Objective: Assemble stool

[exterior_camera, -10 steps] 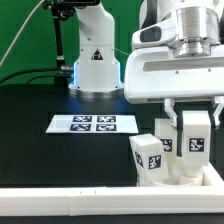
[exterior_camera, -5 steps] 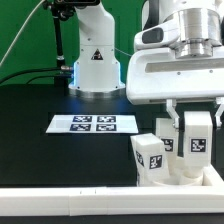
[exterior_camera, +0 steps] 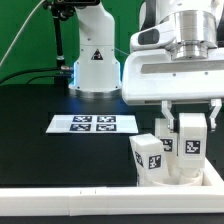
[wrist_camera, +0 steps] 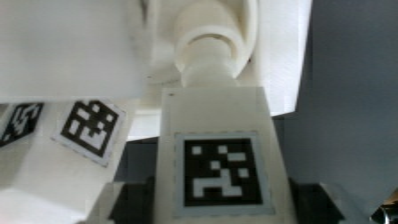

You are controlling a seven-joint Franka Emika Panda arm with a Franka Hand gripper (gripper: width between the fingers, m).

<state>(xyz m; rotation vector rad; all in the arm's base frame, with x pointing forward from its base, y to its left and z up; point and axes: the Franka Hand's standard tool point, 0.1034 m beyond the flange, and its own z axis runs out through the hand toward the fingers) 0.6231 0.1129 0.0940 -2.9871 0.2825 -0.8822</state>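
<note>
My gripper [exterior_camera: 190,112] hangs at the exterior view's right, shut on a white blocky stool leg [exterior_camera: 191,140] with a black-and-white tag. The leg stands upright over the white stool seat [exterior_camera: 190,176] near the front rail. In the wrist view the held leg [wrist_camera: 217,150] fills the middle, its round peg end pointing into the seat [wrist_camera: 71,50]. Another tagged leg [exterior_camera: 148,158] leans on the seat beside it, and shows in the wrist view [wrist_camera: 89,128]. A third tagged leg [exterior_camera: 166,142] stands behind, partly hidden.
The marker board [exterior_camera: 92,124] lies flat on the black table at the middle. The robot base [exterior_camera: 95,60] stands at the back. A long white border rail [exterior_camera: 90,204] runs along the front edge.
The gripper and the held leg have moved slightly, first a little to the right, then down and a touch to the exterior view's left. The other legs have not moved.
</note>
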